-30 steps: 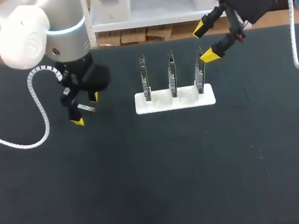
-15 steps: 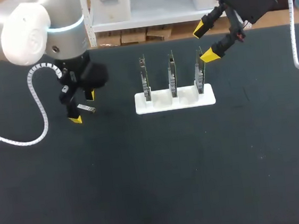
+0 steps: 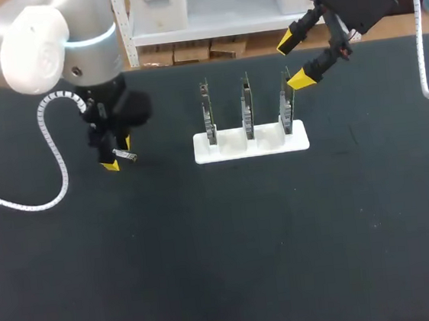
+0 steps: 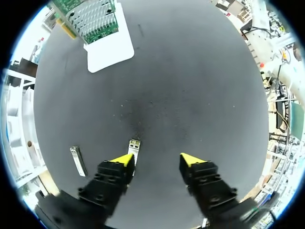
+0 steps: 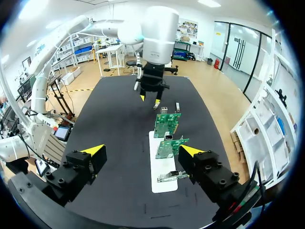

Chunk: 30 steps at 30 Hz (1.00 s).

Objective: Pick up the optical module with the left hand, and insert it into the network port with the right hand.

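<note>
A small silver optical module point(image 4: 134, 148) lies on the black table between the fingers of my left gripper point(image 4: 157, 160). It rests against one yellow fingertip point(image 4: 123, 160), and a clear gap separates it from the other, so the gripper is open. In the head view the module point(image 3: 124, 154) shows at my left gripper point(image 3: 119, 154), left of the rack. A white rack point(image 3: 251, 143) holds three upright green network boards point(image 3: 247, 111). My right gripper point(image 3: 293, 62) hangs open and empty above the rack's right end.
A second silver module point(image 4: 77, 161) lies on the table beside my left gripper, outside its fingers. From the right wrist the rack point(image 5: 162, 183) stands just ahead of the open right gripper point(image 5: 142, 151), with my left arm point(image 5: 153, 71) beyond it.
My left gripper's fingers have drawn closer together around the module, and the arm has shifted slightly. My right arm has not moved.
</note>
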Motion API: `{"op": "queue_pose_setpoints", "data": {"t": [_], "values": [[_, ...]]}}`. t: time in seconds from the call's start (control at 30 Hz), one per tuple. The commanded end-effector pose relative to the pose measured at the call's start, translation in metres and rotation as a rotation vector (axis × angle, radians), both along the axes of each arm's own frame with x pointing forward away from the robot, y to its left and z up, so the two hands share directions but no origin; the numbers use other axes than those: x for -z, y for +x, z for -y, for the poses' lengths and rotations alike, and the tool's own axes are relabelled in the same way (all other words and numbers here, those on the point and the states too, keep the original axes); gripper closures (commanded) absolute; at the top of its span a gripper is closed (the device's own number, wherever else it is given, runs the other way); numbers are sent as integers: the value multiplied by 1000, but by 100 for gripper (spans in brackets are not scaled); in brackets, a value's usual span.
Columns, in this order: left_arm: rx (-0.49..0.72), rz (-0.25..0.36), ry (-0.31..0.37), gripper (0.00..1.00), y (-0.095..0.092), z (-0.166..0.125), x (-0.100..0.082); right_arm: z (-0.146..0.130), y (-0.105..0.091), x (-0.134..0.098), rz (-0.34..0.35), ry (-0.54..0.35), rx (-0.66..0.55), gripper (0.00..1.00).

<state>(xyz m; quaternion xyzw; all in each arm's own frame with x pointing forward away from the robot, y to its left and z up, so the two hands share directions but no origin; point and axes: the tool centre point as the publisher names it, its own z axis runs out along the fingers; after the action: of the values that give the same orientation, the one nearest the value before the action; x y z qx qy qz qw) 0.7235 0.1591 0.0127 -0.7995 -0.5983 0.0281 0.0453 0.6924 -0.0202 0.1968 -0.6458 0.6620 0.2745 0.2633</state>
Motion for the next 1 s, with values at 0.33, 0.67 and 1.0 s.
{"op": "queue_pose_setpoints", "data": {"t": [0.33,0.67,1.0], "values": [[-1,-23,-5,49,7,-3,4,0,1,1,0,2,-2,0],[-3,-24,0,100,8,-1,6,0,1,1,0,2,-2,0],[7,10,26,58,6,2,-4,0,1,1,0,2,-2,0]]}}
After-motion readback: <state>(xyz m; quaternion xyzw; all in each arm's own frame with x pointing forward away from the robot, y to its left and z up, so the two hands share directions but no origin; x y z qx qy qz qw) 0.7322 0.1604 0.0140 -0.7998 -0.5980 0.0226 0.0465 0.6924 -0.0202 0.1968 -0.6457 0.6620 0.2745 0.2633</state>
